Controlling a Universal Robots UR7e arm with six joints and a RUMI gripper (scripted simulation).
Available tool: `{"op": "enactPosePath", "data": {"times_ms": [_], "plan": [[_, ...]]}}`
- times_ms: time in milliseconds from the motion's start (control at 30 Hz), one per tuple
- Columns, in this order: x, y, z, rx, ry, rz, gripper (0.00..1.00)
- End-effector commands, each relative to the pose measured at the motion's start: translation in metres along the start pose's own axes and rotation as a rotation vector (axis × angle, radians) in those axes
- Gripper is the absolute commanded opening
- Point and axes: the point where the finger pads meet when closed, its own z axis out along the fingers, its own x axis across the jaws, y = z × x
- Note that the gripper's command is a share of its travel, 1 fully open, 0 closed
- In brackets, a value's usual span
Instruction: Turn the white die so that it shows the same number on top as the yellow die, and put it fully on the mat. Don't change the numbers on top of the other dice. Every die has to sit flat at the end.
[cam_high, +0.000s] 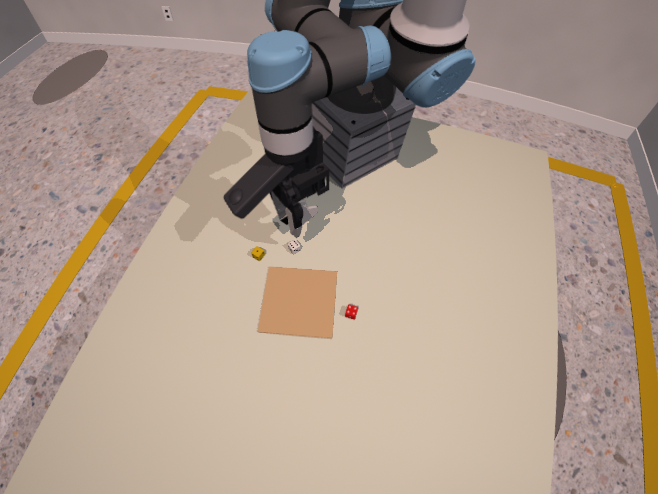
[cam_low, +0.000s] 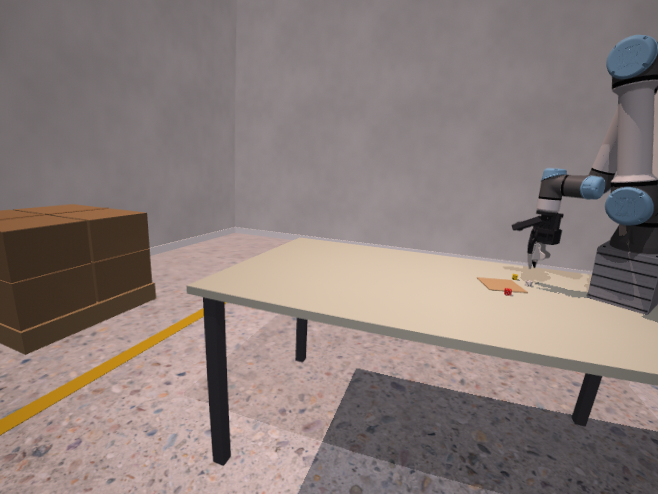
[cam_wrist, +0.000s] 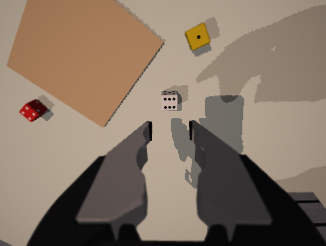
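Note:
The white die lies flat on the table, off the mat, with six on top. The yellow die lies near it and shows one on top. The red die shows four on top and lies beside the mat. The square orange-brown mat has no die on it. My gripper is partly open and empty, above the table on the robot-base side of the white die.
The ribbed grey robot base stands on the table behind the gripper. The yellow die is the closest neighbour of the white die. A stack of brown boxes stands on the floor, away from the table.

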Motion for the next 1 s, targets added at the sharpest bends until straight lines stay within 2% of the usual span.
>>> {"op": "enactPosePath", "data": {"times_ms": [0,633,967], "plan": [[-0.001,0.002,0.009,-0.002,0.000,-0.001,0.21],[-0.001,0.002,0.035,-0.002,0.000,-0.001,0.21],[-0.001,0.002,0.041,-0.002,0.000,-0.001,0.21]]}}
